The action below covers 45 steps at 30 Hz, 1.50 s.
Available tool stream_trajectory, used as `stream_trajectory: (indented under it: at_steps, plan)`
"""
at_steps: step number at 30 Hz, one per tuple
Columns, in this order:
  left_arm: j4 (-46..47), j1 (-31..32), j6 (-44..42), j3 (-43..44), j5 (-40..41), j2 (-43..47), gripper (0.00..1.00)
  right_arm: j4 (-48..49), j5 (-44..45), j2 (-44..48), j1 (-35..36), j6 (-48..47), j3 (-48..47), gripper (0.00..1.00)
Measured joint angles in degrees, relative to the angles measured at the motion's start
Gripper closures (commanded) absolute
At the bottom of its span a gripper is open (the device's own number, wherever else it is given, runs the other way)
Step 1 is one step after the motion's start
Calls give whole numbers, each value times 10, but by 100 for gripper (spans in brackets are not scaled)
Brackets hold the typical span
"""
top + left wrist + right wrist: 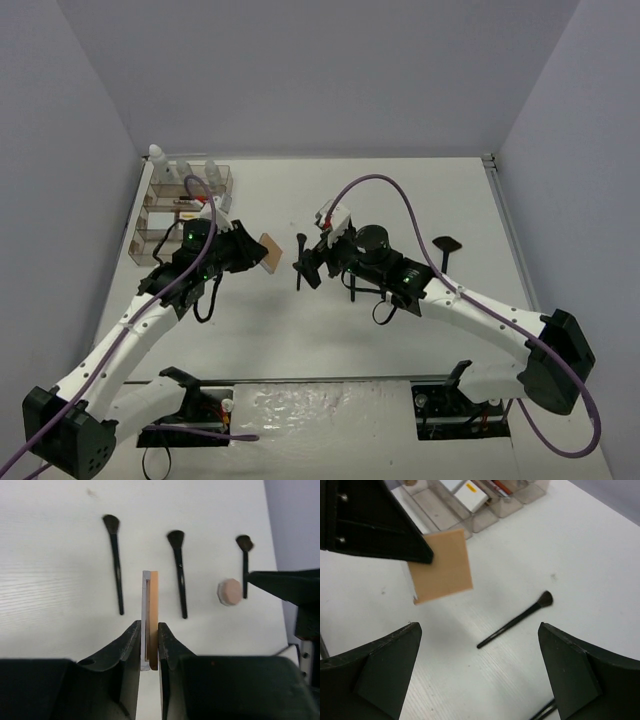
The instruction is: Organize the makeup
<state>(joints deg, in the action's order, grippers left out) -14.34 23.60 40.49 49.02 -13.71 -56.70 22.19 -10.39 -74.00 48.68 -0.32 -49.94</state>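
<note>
My left gripper is shut on a tan square compact and holds it on edge above the table. In the left wrist view the fingers pinch the compact. Beyond it lie three black brushes and a pink round compact. My right gripper is open and empty, just right of the held compact. In the right wrist view its jaws stand wide apart over one brush, with the compact up left.
The smoky clear organizer stands at the back left with white bottles and small items in it; it also shows in the right wrist view. Another brush lies behind the right arm.
</note>
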Motion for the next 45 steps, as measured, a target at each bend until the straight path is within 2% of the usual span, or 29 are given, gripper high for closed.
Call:
stream_trajectory:
  at_steps: [5, 9, 13, 17, 27, 31, 40, 44, 45]
  plan:
    - [-14, -29, -13, 14, 113, -19, 100, -37, 114, 45, -6, 6, 25, 0]
    - [-25, -89, -9, 53, 213, -60, 100, -50, 184, 81, -10, 23, 66, 0]
    - [-53, -153, 13, 132, 315, -144, 100, -60, 217, 95, -13, 37, 97, 0]
    - [-79, -190, 49, 228, 380, -248, 100, -61, 236, 97, -14, 46, 120, 0]
    - [-155, -262, 120, 411, 428, -473, 100, -53, 245, 106, -19, 54, 132, 0]
    - [-178, -271, 138, 453, 453, -525, 100, -53, 245, 106, -19, 55, 132, 0]
    - [-213, -271, 160, 491, 490, -592, 100, -53, 245, 106, -22, 55, 133, 0]
    - [-237, -271, 165, 515, 502, -621, 89, -52, 245, 104, -22, 55, 133, 0]
    - [-241, -271, 166, 517, 504, -626, 81, -52, 245, 103, -22, 55, 133, 0]
